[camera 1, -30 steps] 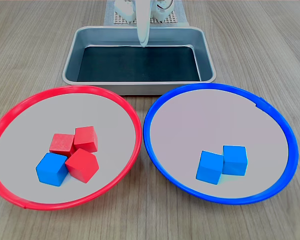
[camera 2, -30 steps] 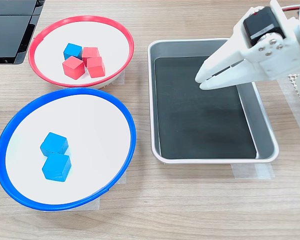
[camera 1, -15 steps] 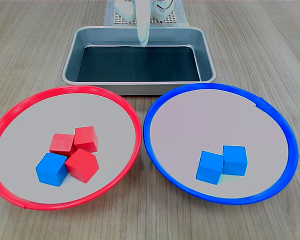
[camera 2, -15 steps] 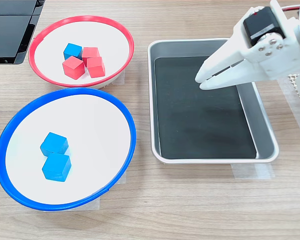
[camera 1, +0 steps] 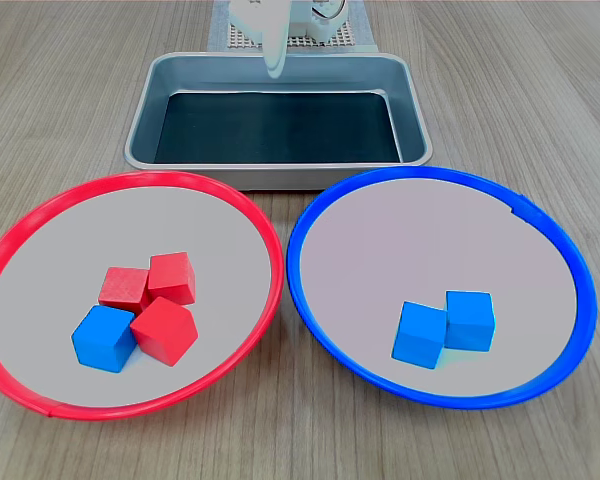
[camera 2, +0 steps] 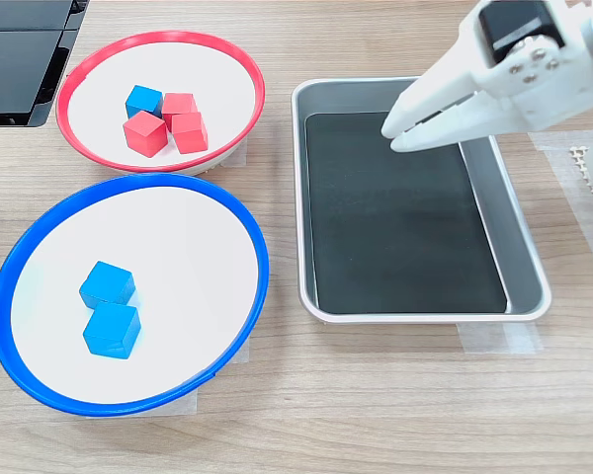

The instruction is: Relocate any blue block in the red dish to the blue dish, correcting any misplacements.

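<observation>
One blue block [camera 1: 103, 338] [camera 2: 143, 101] lies in the red dish [camera 1: 130, 180] [camera 2: 158, 38], pressed against three red cubes [camera 1: 165, 331] [camera 2: 144, 133]. The blue dish [camera 1: 440, 175] [camera 2: 128, 183] holds two more blue cubes [camera 1: 420, 334] [camera 2: 107, 285] side by side. My white gripper [camera 1: 273, 62] [camera 2: 389, 134] hovers above the far part of the metal tray [camera 1: 277, 176] [camera 2: 415, 316], well away from both dishes. Its fingertips meet and hold nothing.
The rectangular metal tray has a dark empty floor. A white perforated base plate [camera 1: 280, 38] sits behind it under the arm. A black flat object [camera 2: 20, 59] lies at the second exterior view's top left, beside the red dish.
The gripper has lifted and shifted slightly toward the tray's far end; its tip sits higher in both exterior views. Blocks and dishes have not moved.
</observation>
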`<state>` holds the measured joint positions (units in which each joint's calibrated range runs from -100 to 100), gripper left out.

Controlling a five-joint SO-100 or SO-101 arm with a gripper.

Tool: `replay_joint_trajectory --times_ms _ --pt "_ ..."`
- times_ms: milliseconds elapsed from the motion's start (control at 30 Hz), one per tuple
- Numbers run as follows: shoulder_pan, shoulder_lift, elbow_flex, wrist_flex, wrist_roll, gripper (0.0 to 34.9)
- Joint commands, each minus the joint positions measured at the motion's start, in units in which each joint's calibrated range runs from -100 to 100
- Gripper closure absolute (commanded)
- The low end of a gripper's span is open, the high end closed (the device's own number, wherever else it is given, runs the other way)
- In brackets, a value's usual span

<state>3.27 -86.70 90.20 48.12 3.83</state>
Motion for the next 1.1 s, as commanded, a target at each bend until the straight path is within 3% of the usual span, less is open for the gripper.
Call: replay_joint_trajectory --times_ms 0,267,433,833,1067 --pt "1.0 13.9 -14.7 -2.6 1.6 34.6" --pt "3.6 45.5 -40.9 -12.3 3.3 34.6" --pt "6.3 60.5 -53.3 -14.2 3.8 34.6" --pt "14.3 88.1 -78.8 -14.6 3.8 33.7" --pt "16.8 99.6 -92.1 -10.4 2.9 30.6"
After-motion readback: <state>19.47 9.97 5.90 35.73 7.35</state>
